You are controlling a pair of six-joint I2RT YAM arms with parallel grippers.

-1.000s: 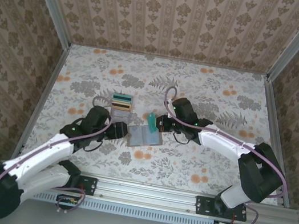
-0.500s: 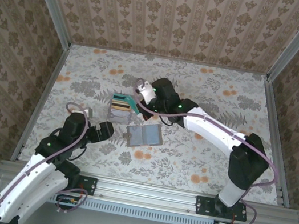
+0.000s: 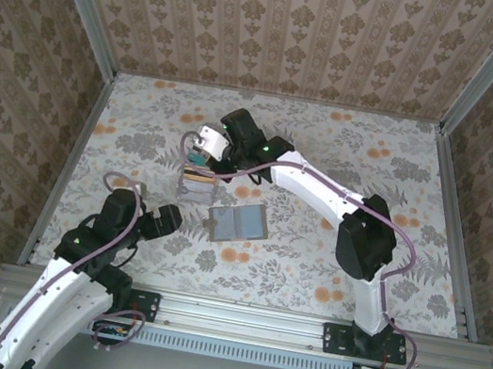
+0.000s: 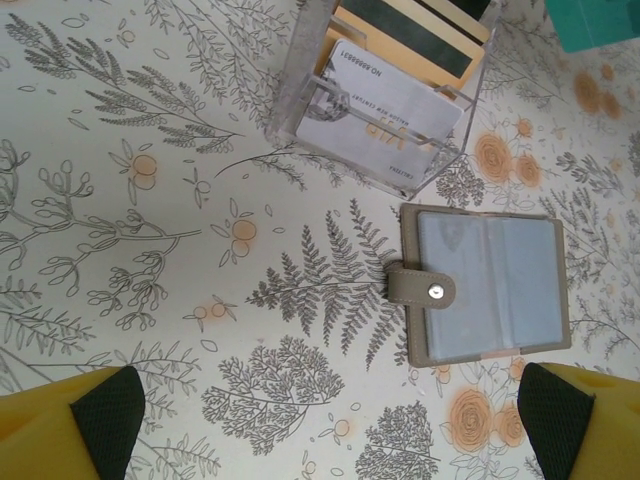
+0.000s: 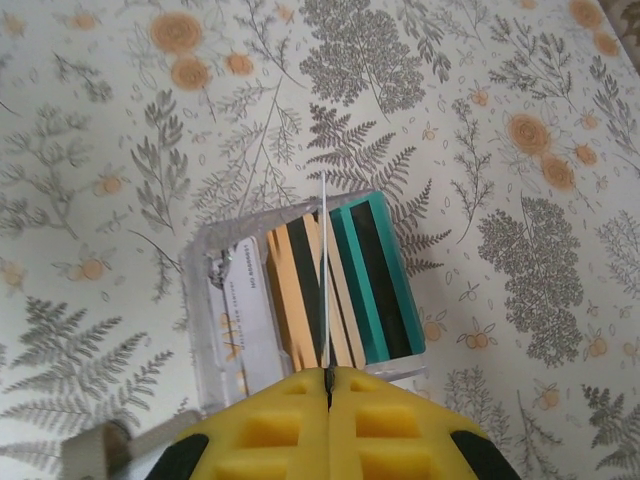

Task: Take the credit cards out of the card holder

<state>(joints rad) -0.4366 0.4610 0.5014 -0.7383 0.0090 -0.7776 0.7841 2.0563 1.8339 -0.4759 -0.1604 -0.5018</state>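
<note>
The right gripper was clamped on a teal credit card (seen edge-on) just above the clear card box. The left gripper gaped, with the open card holder ahead of it.

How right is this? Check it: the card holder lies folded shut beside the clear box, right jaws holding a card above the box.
Wrong: the card holder lies open, pale inside up, as the left wrist view shows. It is beside the clear box, right jaws holding a card above it.
</note>
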